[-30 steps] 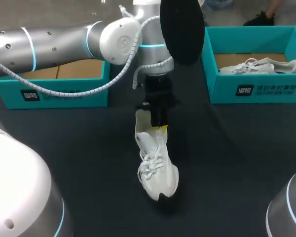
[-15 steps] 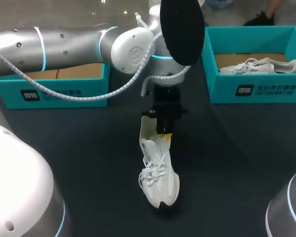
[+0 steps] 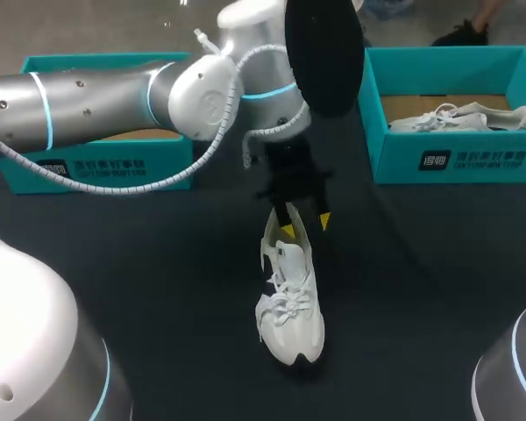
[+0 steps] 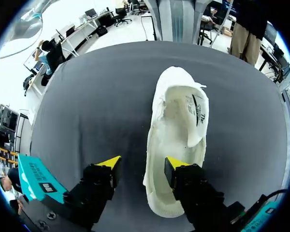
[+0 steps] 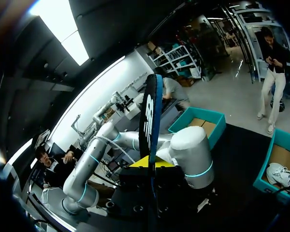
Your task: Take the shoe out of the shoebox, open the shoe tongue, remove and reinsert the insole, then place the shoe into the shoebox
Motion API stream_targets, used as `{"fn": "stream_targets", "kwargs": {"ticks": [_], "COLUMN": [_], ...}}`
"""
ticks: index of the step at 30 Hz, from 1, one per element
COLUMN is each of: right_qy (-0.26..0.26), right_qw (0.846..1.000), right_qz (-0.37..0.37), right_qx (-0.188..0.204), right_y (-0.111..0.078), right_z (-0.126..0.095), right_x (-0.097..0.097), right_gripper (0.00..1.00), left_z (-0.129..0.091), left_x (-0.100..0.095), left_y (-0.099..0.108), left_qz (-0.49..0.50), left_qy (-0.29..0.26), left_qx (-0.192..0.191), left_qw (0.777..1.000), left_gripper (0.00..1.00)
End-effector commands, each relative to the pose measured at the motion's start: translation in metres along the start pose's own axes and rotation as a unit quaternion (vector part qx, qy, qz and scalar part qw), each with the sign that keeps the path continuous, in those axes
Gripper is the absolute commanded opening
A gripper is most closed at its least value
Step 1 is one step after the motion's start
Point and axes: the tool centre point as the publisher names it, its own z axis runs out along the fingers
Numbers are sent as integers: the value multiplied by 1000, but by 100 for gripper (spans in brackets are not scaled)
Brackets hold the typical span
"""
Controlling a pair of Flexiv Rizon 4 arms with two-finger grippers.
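A white shoe (image 3: pixel 289 303) lies on the dark table near the middle, toe toward the front edge. My left gripper (image 3: pixel 305 225) hangs open just above its heel. In the left wrist view the shoe (image 4: pixel 181 121) shows its inside without an insole. There my left gripper (image 4: pixel 142 163) stands with one yellow tip over the heel opening and the other outside the shoe's side wall, touching nothing. The black insole (image 3: pixel 324 53) is held up high above the table. In the right wrist view the insole (image 5: pixel 149 121) is seen edge-on, with my right gripper (image 5: pixel 152 163) shut on it.
A teal shoebox (image 3: pixel 105 162) stands at the back left behind my left arm. A second teal shoebox (image 3: pixel 456 162) at the back right holds another white shoe (image 3: pixel 460 118). Dark table surface surrounds the shoe on all sides.
My left gripper has opened and let go of the shoe's heel, lifting slightly. The shoe has shifted a little to the right and now rests flat. The insole has stayed up.
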Motion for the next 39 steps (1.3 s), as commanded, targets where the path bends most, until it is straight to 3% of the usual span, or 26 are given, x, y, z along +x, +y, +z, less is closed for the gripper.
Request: {"fn": "stream_targets", "kwargs": {"ticks": [1, 5, 6, 8, 9, 12, 14, 18, 23, 39], "right_qy": [-1, -1, -1, -1, -1, -1, -1, -1, -1, -1], "right_qw": [1000, 1000, 1000, 1000, 1000, 1000, 1000, 1000, 1000, 1000], "right_qz": [1, 1, 1, 1, 1, 1, 1, 1, 1, 1], "right_qx": [2, 2, 2, 2, 2, 2, 2, 2, 2, 2], "right_y": [2, 2, 2, 2, 2, 2, 2, 2, 2, 2], "right_z": [1, 1, 1, 1, 1, 1, 1, 1, 1, 1], "right_x": [0, 0, 0, 0, 0, 0, 0, 0, 0, 0], "right_gripper": [0, 0, 0, 0, 0, 0, 0, 0, 0, 0], "left_z": [-32, -56, -64, -70, -71, -73, -72, -83, -100, -139], "left_x": [10, 17, 20, 28, 33, 46, 52, 60, 50, 35], "left_y": [1, 7, 8, 9, 8, 2, -3, -14, -21, -18], "left_qz": [-53, -85, -106, -123, -118, -122, -112, -121, -100, -72], "left_qy": [-265, -413, -498, -568, -605, -662, -673, -722, -744, -743], "left_qx": [6, -14, -34, -30, -46, -35, -17, 29, 33, 61], "left_qw": [963, 906, 860, 813, 786, 739, 731, 680, 659, 663], "left_gripper": [100, 100, 100, 100, 100, 100, 100, 100, 100, 100]}}
